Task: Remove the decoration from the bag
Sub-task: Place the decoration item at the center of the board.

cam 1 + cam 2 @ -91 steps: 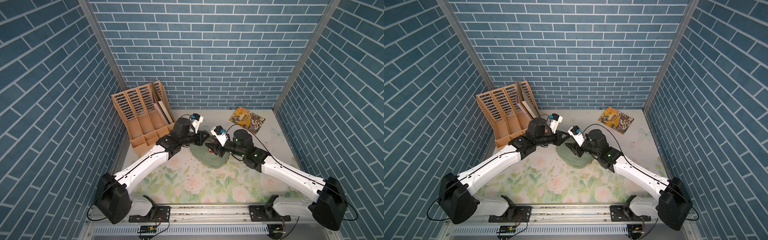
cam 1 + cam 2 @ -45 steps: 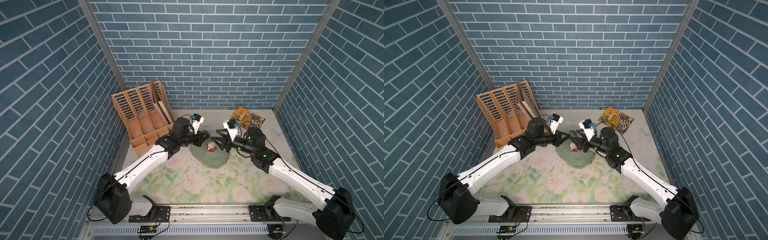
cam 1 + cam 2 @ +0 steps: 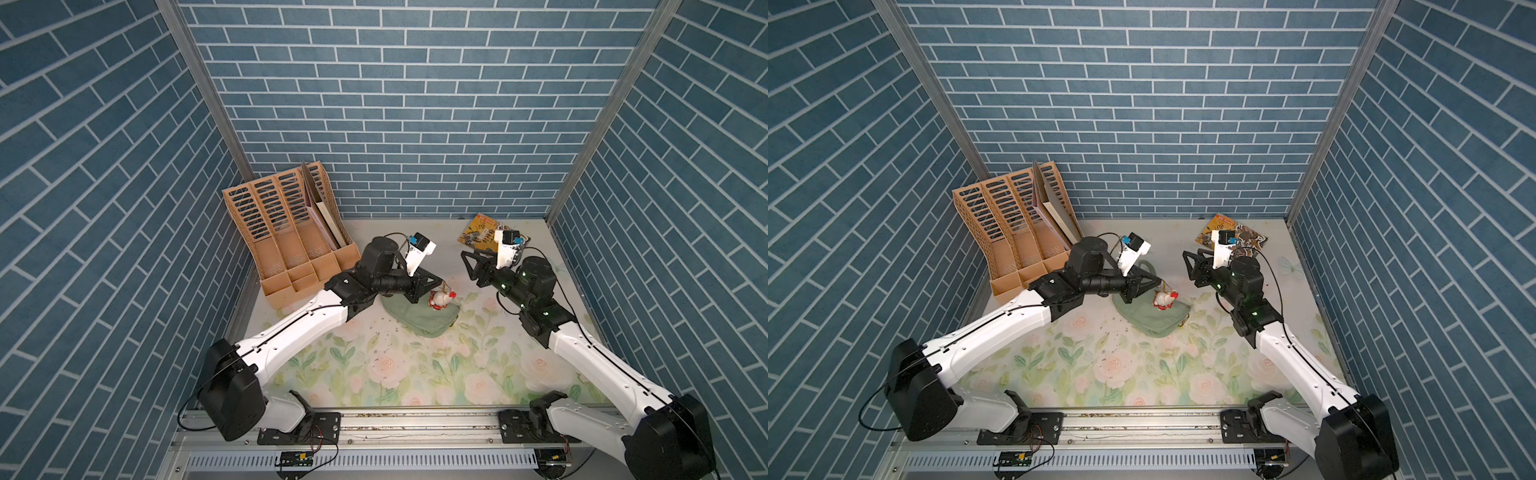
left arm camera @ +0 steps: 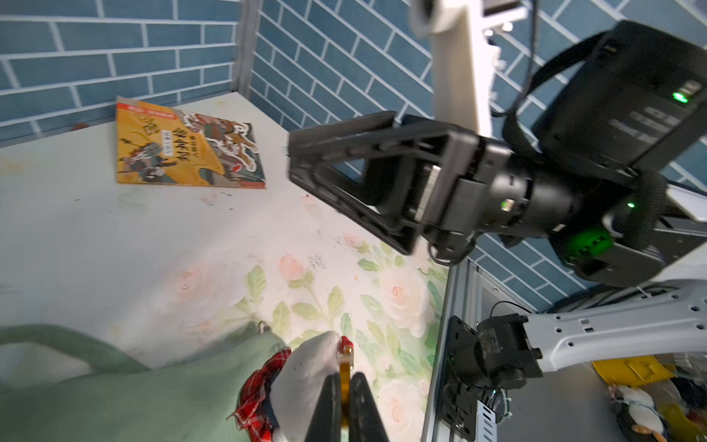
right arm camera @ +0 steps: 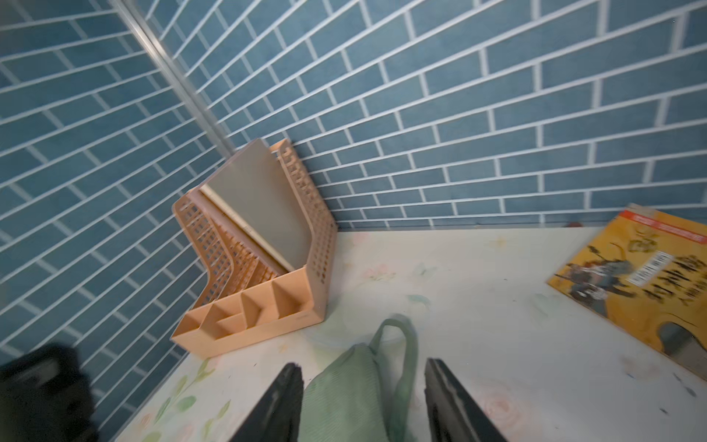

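L end effector (image 4: 345, 377) clamped on gold clasp (image 4: 346, 361) of decoration (image 4: 306, 363), R end effector (image 5: 363, 365) open, bag (image 3: 419, 320) part-hidden

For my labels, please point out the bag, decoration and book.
bag (image 3: 415, 322), in a top view, green fabric middle
decoration (image 3: 440, 297), in a top view, white body
book (image 4: 183, 149), left wrist view, cover middle

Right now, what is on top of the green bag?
A white toy hen with red plaid, its gold clasp pinched in the left end effector. The bag beneath is hidden.
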Controlling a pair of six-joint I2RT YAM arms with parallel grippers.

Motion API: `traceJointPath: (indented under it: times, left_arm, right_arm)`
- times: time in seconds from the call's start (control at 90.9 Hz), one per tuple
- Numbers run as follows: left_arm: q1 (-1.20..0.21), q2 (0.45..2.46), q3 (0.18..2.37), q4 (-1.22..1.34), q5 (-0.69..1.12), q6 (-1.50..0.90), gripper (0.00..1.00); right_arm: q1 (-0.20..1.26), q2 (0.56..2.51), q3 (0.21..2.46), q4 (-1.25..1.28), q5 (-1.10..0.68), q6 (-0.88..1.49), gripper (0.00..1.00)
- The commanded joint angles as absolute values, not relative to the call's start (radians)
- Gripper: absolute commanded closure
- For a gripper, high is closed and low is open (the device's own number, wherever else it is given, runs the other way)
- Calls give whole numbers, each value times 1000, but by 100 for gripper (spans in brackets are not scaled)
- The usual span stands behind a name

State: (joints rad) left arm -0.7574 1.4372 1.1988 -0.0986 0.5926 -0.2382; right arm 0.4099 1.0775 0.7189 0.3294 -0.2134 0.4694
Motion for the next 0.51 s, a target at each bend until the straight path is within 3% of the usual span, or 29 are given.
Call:
traceJointPath:
  times: [0.0,0.308,0.495]
  left_arm:
    - [-811,1509,1259,-60,585,-215,100]
    - [-808,1523,1274,-54,397,-244,100]
    - [-694,1391,1137,-115,326,-268,100]
  right_arm:
    - [381,1039,683,325,-98,560,45]
    - [362,1073,656,231,-35,566,49]
    - [390,1128,647,123,-10,679,54]
